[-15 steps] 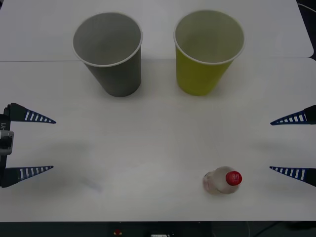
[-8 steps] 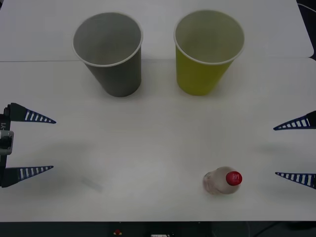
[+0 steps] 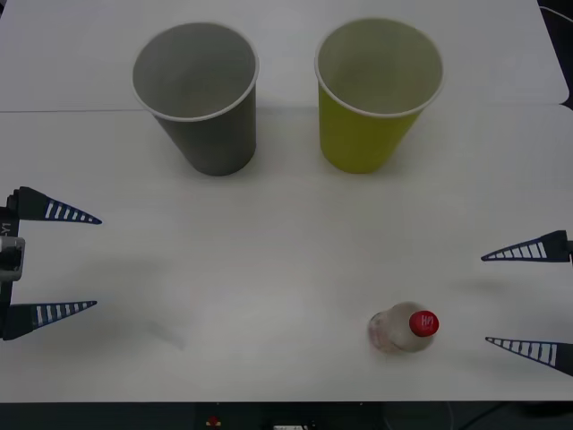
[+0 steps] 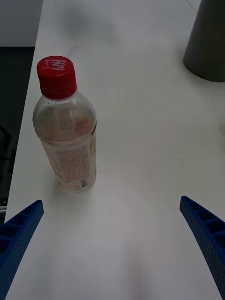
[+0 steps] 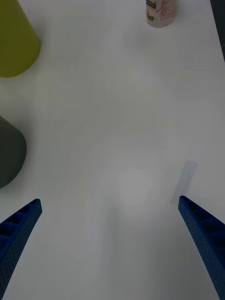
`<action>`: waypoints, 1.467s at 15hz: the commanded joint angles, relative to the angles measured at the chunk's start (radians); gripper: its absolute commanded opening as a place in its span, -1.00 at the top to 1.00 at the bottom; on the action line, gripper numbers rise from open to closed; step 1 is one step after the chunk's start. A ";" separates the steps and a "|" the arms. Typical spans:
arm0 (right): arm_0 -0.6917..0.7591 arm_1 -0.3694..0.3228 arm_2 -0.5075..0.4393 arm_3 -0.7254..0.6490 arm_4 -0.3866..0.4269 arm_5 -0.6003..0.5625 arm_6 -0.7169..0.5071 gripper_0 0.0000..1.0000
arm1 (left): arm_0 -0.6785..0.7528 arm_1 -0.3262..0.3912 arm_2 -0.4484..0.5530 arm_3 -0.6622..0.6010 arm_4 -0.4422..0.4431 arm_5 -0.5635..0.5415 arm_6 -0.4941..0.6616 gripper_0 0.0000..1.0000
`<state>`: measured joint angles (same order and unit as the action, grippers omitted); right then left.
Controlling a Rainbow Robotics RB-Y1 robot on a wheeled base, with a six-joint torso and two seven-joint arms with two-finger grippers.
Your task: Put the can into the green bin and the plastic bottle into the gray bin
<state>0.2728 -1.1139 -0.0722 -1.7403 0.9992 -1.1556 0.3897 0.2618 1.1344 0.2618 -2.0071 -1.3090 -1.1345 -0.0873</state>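
Front view. Table (image 3: 286, 260): gray bin (image 3: 197, 94) at 11 o'clock, green bin (image 3: 378, 91) at 1 o'clock, both upright, apart from each other. Bottle (image 3: 405, 329) upright at about 5 o'clock near the front edge, red cap up. No can seen. Right gripper (image 3: 528, 300) at 4 o'clock, fingers spread wide; over the last second it has slid toward the front edge, from level with the table's middle to a line bracketing the bottle's row. It stays clear of the bottle. Left gripper (image 3: 54, 262) at 9 o'clock, fingers spread, unmoved, empty.

Right wrist view. Bottle (image 4: 65, 129) stands ahead of the spread fingertips (image 4: 21, 229), nearer one finger than the other, not between them. Gray bin's wall (image 4: 206, 42) far off.

Left wrist view. Both bins at one edge, green (image 5: 14, 42) and gray (image 5: 9, 152); bottle base (image 5: 161, 11) far across. Fingers wide, nothing held.

Reading: right arm is lining up on the bottle; approach only, no grasp yet. Bottle goes to the gray bin, the farther of the two.
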 commanded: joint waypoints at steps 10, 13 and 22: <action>-0.159 0.005 0.451 0.262 -0.419 0.091 0.402 -1.00 | 0.000 0.000 0.000 0.000 0.000 0.000 0.000 -1.00; -0.241 0.029 0.594 0.341 -0.541 0.097 0.511 -1.00 | 0.000 0.000 0.000 0.000 0.000 0.000 0.000 -1.00; -0.408 0.118 0.870 0.493 -0.758 0.085 0.676 -1.00 | 0.000 0.000 0.000 0.000 0.000 0.000 0.000 -1.00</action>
<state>-0.1284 -1.0034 0.7915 -1.2524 0.2425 -1.0680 1.0634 0.2618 1.1345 0.2618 -2.0071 -1.3090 -1.1345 -0.0873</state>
